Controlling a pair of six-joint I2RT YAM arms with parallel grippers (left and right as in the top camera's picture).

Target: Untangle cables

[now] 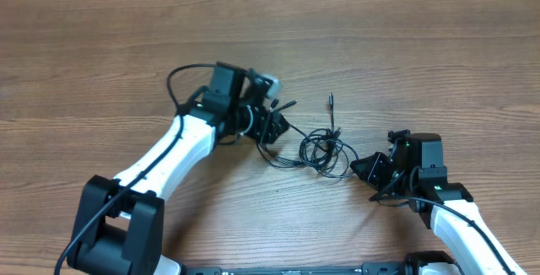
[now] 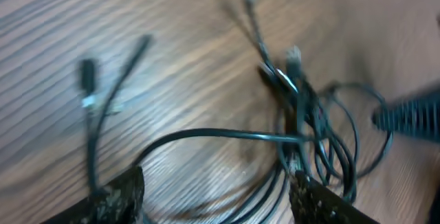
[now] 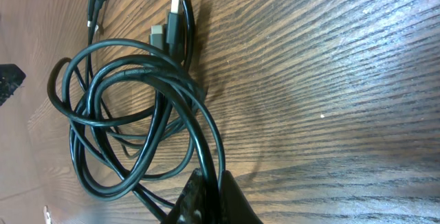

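Cables [image 1: 323, 150] lay tangled on table [image 1: 439, 47]. Right gripper [image 3: 210, 191], right of cables, clenched on one strand. Left gripper [image 2: 214, 186], left of cables, spread open around loose strand. Step needed slow, low outward pull, avoiding tightened loops.

Robot lab bench: wood-grain table [image 1: 405, 39], two white robot arms [image 1: 181, 144] mounted at near edge.
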